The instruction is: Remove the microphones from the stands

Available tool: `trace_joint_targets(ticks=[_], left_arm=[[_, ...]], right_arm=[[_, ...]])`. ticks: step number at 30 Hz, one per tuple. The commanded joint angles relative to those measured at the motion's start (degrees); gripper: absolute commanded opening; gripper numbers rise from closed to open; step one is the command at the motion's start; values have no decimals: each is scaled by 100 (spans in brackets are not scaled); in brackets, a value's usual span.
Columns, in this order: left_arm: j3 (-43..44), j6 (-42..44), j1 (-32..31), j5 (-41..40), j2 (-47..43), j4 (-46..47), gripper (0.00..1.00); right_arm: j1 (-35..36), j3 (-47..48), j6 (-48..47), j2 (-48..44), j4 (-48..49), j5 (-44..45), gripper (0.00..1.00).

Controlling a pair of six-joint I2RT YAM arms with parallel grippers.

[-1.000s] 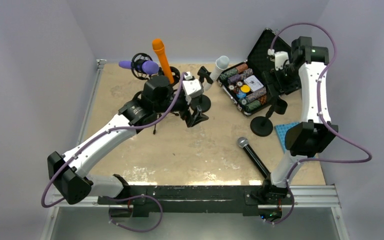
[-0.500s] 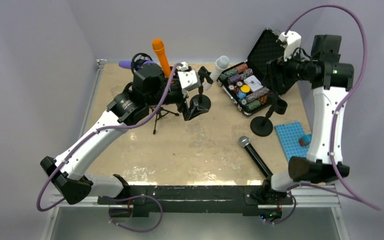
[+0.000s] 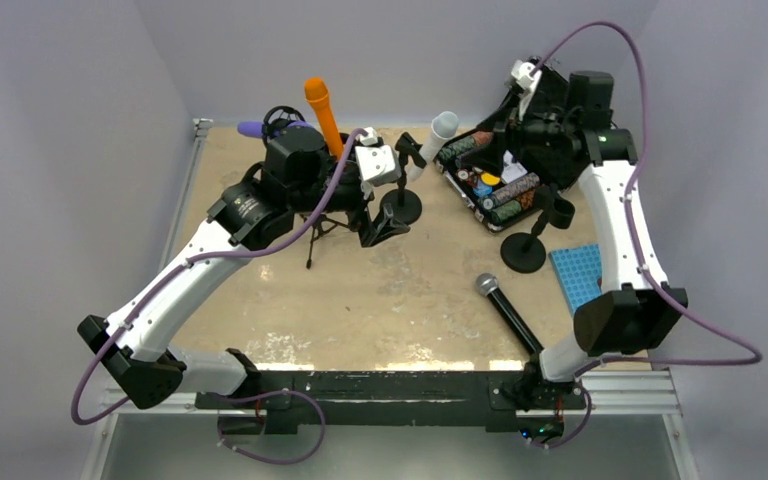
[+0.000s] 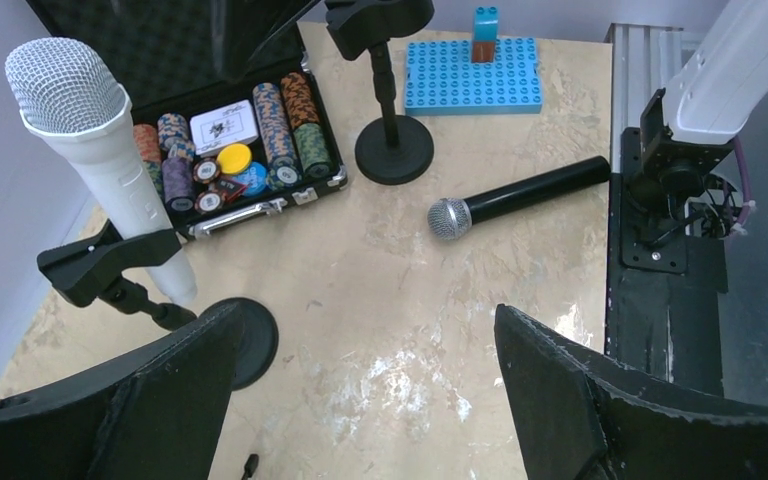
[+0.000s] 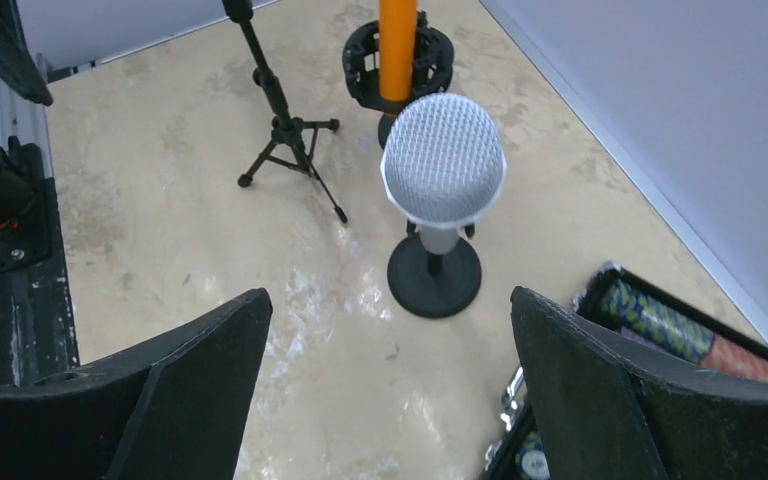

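Marbled beige bench [image 3: 400, 300] fills our view, with grey walls around it. At far left we see a purple microphone [image 3: 250, 128] in a shock mount, and beside it an orange microphone [image 3: 322, 112] standing nearly upright. Our left gripper [image 4: 368, 315] hovers just left of the round-base stand [image 3: 401, 206], fingers spread wide and holding nothing. The white microphone [image 4: 100, 160] sits tilted in that stand's clip, at the far middle of the bench. To its right, our right gripper [image 5: 390, 297] hangs over the open poker chip case [image 3: 490, 180], fingers wide apart and empty, facing the white microphone's grille. Nearer us are an empty stand [image 3: 523, 253], a black microphone [image 3: 508, 312] lying flat, and a blue baseplate [image 3: 578, 275].
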Motion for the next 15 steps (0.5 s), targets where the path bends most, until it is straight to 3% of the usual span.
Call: trace_joint_targets(ticks=[1, 7, 15], left_arm=[[259, 75, 27, 28, -29, -170, 100], [251, 21, 28, -223, -107, -136, 100], [177, 118, 28, -379, -181, -150, 100]], right_arm=[[418, 43, 132, 200, 1095, -141, 94], [771, 230, 688, 775, 1668, -51, 93], [1057, 576, 1184, 1383, 2197, 215, 83]])
